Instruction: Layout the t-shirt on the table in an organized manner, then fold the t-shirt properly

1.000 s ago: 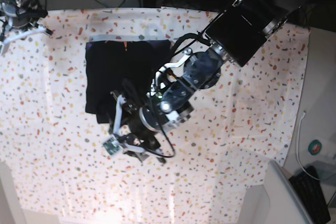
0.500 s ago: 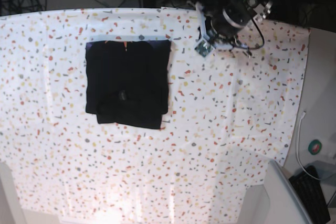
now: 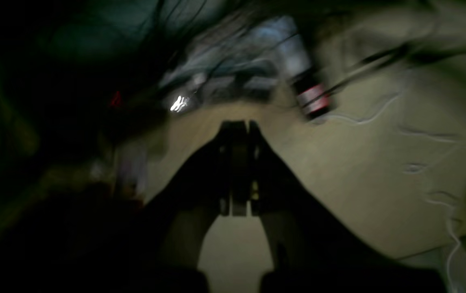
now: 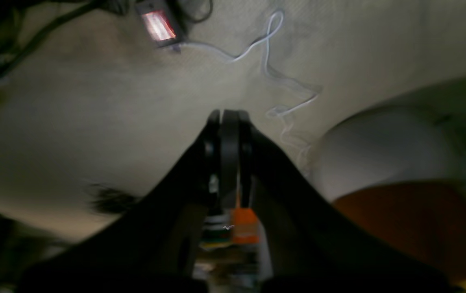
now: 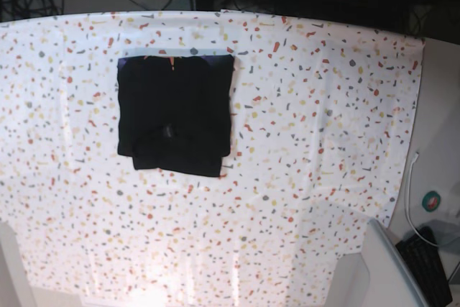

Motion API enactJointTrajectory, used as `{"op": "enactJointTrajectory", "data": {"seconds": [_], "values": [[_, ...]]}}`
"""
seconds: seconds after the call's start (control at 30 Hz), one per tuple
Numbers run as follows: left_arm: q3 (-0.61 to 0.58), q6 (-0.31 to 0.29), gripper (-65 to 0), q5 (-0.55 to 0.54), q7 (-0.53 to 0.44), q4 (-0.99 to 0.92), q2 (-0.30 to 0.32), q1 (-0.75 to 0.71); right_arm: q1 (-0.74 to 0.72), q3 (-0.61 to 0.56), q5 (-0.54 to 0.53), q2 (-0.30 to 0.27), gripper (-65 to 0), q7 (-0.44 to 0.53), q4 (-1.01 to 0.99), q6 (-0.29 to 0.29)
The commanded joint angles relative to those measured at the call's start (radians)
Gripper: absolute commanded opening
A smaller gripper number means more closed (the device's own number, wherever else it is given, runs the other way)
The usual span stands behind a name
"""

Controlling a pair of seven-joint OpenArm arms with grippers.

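Both arms have now left the base view, the left tool [image 3: 236,169] and right tool [image 4: 228,156] clamped empty, leaving the t-shirt [image 5: 175,114] folded at ten o'clock on the surface [image 5: 323,141], apparently finished.

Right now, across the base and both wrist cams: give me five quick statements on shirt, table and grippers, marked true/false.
1. The t-shirt lies folded into a compact block on the table. True.
2. An arm is reaching over the shirt in the base view. False: no arm shows over the table there.
3. The left gripper is shut with nothing between its jaws. True.
4. The right gripper is clamped on black fabric. False: it is shut, but no fabric shows in it, and its camera sees floor and cables.
5. The shirt hangs off the table's near edge. False: it sits well inside the cloth, nearer the far edge.
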State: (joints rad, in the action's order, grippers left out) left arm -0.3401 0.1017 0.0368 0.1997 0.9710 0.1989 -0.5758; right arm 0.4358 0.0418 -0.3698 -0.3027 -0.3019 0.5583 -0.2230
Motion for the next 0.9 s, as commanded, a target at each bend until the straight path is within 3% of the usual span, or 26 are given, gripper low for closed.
{"op": "enactJointTrajectory", "data": {"seconds": [0.0,0.07,0.13,0.23,0.3,0.4,0.6,0.87], "values": [[-0.001,0.025,-65.0,0.001,-0.072,-0.088,-0.026,0.024,-0.035,-0.075,-0.005,-0.011,-65.0,0.077,-0.096,-0.002],[-0.003,0.083,-65.0,-0.004,-0.181,-0.306,-0.066,0.101,-0.119,-0.248,-0.007,-0.01,-65.0,0.292,-0.28,0.023],[0.006,0.097,-65.0,-0.007,-0.32,-0.553,-0.112,0.187,-0.163,-0.44,-0.008,0.03,-65.0,0.522,-0.413,0.061],[0.006,0.097,-65.0,-0.007,-0.533,-0.897,-0.166,0.317,-0.177,-0.65,-0.011,0.089,-65.0,0.72,-0.501,0.126],[0.006,0.097,-65.0,-0.007,-0.625,-0.971,-0.175,0.366,-0.174,-0.728,-0.015,0.124,-65.0,0.723,-0.507,0.178],[0.006,0.097,-65.0,-0.007,-0.632,-0.952,-0.152,0.365,-0.153,-0.733,-0.015,0.158,-65.0,0.725,-0.505,0.233],[-0.001,0.097,-65.0,-0.001,-0.638,-0.823,-0.063,0.297,-0.153,-0.707,-0.015,0.196,-65.0,0.725,-0.505,0.238],[-0.001,0.097,-65.0,-0.001,-0.632,-0.941,-0.062,0.285,-0.208,-0.71,-0.015,0.253,-65.0,0.725,-0.507,0.238]]}}
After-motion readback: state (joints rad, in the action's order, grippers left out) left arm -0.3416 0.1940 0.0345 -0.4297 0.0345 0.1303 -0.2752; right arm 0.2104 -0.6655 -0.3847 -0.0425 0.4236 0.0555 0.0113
